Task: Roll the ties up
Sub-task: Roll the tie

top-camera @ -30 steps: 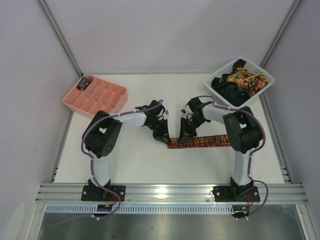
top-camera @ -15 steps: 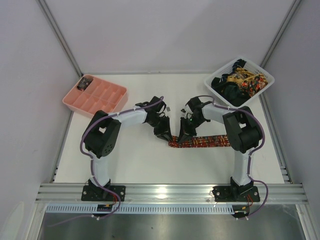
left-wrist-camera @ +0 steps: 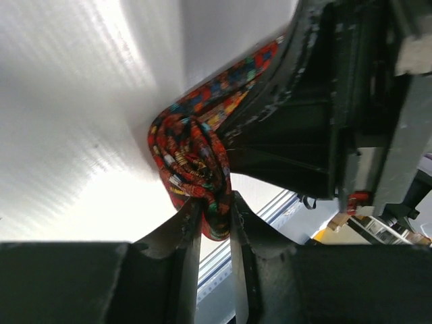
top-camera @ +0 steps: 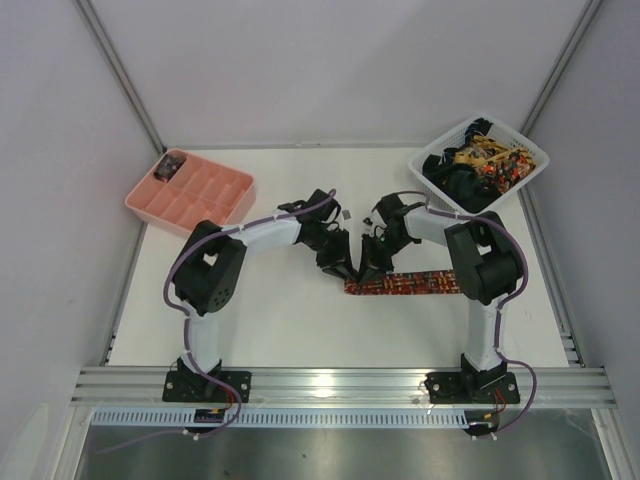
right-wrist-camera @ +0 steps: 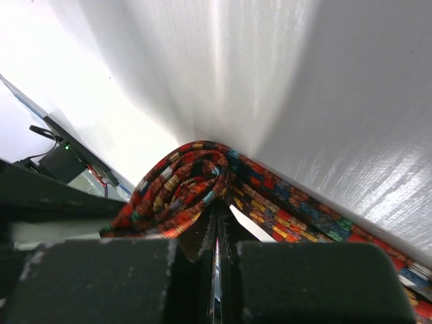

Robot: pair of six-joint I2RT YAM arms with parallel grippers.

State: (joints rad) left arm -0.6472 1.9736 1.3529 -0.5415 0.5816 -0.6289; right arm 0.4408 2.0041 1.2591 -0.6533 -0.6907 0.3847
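Observation:
A tie with a busy red, orange and black pattern lies flat across the white table. Its left end is wound into a small roll. My left gripper is slightly open at the roll's edge; in the left wrist view the roll sits at my gripper. My right gripper meets the roll from the other side. In the right wrist view my gripper is shut at the roll's centre, and the flat tail runs off to the right.
A white lattice basket at the back right holds several more ties. A pink compartment tray stands at the back left with one dark roll in a far corner cell. The right arm's elbow hangs over the tie's right end.
My left gripper and the rolled end have moved a little to the right along the tie. The flat part has become shorter.

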